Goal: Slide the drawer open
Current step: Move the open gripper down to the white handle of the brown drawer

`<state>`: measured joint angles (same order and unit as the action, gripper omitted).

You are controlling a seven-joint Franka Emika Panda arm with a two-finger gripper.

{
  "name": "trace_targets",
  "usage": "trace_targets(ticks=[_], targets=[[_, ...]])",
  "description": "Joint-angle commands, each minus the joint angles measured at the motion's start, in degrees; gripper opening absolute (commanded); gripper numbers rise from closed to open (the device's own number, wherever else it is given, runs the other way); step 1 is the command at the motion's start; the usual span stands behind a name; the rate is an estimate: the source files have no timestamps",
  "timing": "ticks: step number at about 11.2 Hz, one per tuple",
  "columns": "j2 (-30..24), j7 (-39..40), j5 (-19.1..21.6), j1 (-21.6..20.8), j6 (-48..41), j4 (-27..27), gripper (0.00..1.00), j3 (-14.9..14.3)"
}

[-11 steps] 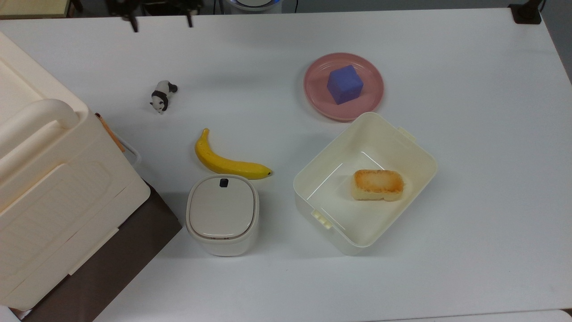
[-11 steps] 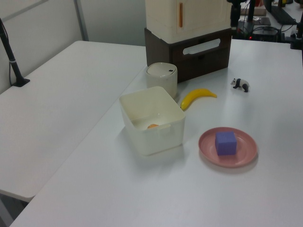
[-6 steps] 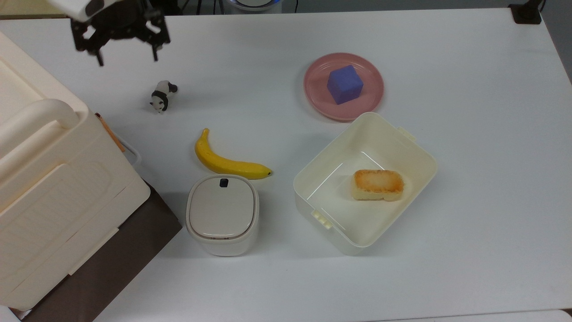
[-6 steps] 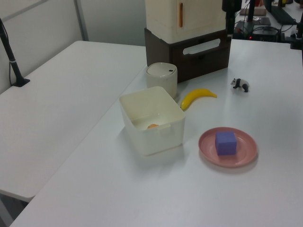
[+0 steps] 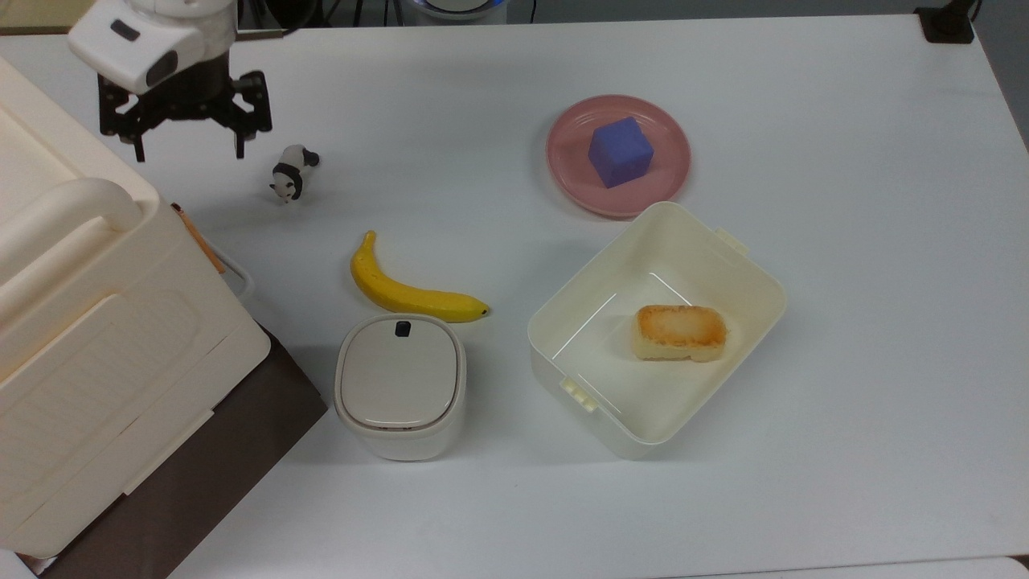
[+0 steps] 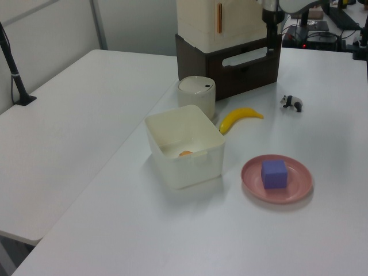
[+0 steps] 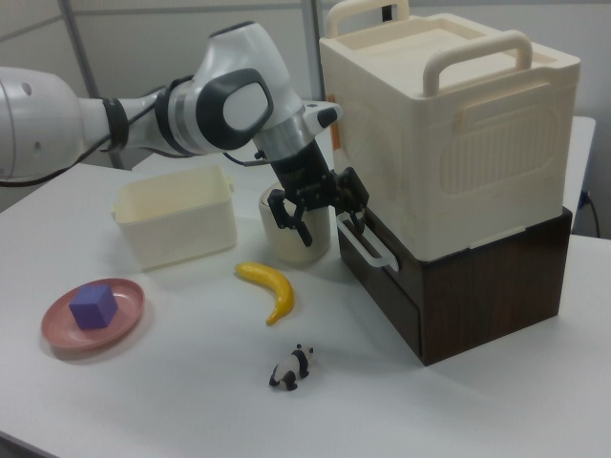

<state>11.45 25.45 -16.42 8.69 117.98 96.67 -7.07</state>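
A robotics lab, by the look of it: a white robot arm [image 7: 143,119] reaches over a plain white surface [image 5: 844,241] set with test props, a toy panda [image 5: 291,171] and a purple cube [image 5: 619,151] on a pink plate [image 5: 667,181]. Cabled equipment [image 6: 322,23] crowds the back edge in the left view.

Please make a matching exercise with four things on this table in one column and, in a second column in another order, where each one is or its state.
Things:
1. purple cube
2. toasted bread
3. drawer
4. tool

Places or states:
A. in the cream tub
B. closed, under the large cream box
C. open, in front of the drawer handle
D. on the pink plate

Pairs: 1-D, 2-A, 3-B, 4-C
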Motion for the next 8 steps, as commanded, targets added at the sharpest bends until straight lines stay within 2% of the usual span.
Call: trace_targets(ticks=[1,3,8], targets=[[3.3,-5.2,-2.1,-1.0,5.0,0.6,1.0,0.2],[5.9,-6.8,-3.8,-1.2,5.3,-0.6,1.0,0.5],[8.5,-9.2,-3.9,-1.2,5.4,-3.0,1.0,1.4]])
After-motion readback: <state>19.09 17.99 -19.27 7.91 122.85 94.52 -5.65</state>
